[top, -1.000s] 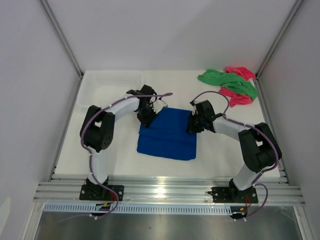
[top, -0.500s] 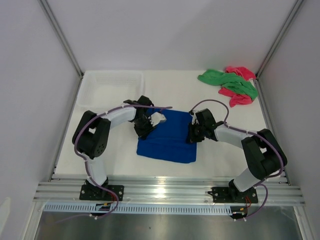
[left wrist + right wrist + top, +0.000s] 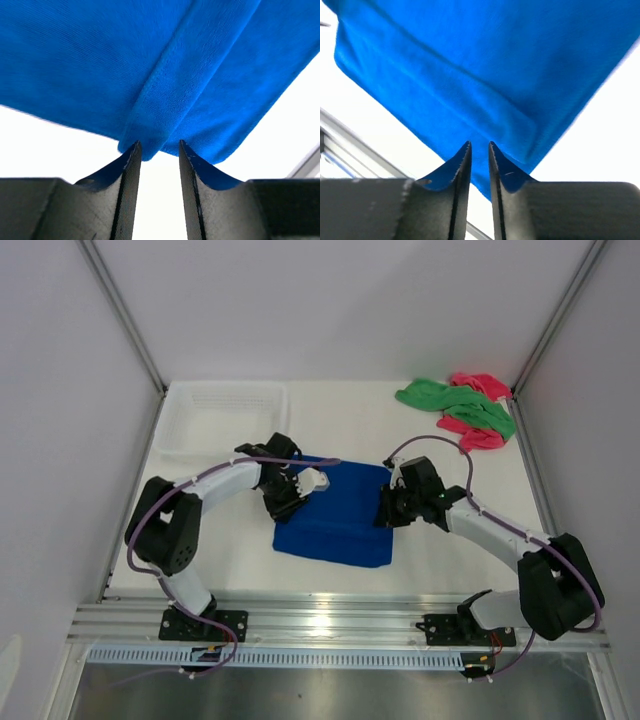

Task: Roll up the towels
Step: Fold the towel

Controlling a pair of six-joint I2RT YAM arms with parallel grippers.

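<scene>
Two hands flank the flat blue towel (image 3: 335,525): left hand (image 3: 157,144) part-open at its fold, holding nothing, right hand (image 3: 479,144) barely parted, grip unclear; rolling looks unstarted and wants a fresh edge pinch, green towel (image 3: 455,400) and pink towel (image 3: 472,438) lying beyond it.

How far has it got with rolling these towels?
Nothing looks rolled yet. In hand: the blue towel lies folded flat, left gripper and right gripper at its side edges, jaws slightly apart. Remaining: the green towel and pink towel, heaped in the far corner.
</scene>
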